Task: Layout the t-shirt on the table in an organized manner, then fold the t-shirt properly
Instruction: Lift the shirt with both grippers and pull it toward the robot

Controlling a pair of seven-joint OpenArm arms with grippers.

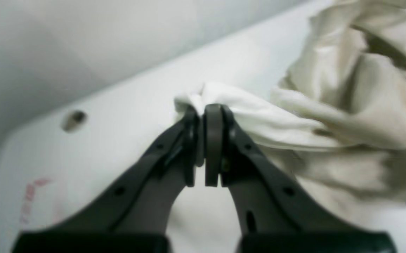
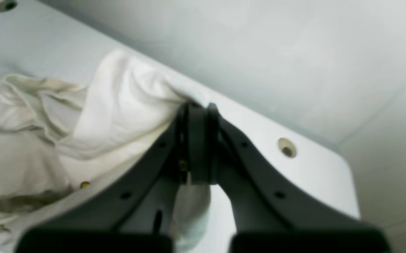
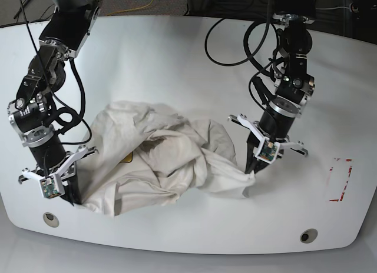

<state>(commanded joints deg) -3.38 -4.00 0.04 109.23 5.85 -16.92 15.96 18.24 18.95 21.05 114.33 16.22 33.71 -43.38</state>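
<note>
Currently both grippers are pinched shut on cloth: the left gripper point(image 1: 204, 116) holds one edge of the t-shirt point(image 3: 171, 161) and the right gripper point(image 2: 197, 109) holds the opposite edge. The shirt sits crumpled mid-table point(image 3: 177, 55) between the arms, a bit of yellow print peeking out, well away from the red tape mark point(image 3: 341, 179). Best move, I'd say: pull the two grips apart evenly and low, keep tension symmetric so the bunched middle unrolls flat rather than twisting, and watch for cloth slipping from either pinch.
</note>
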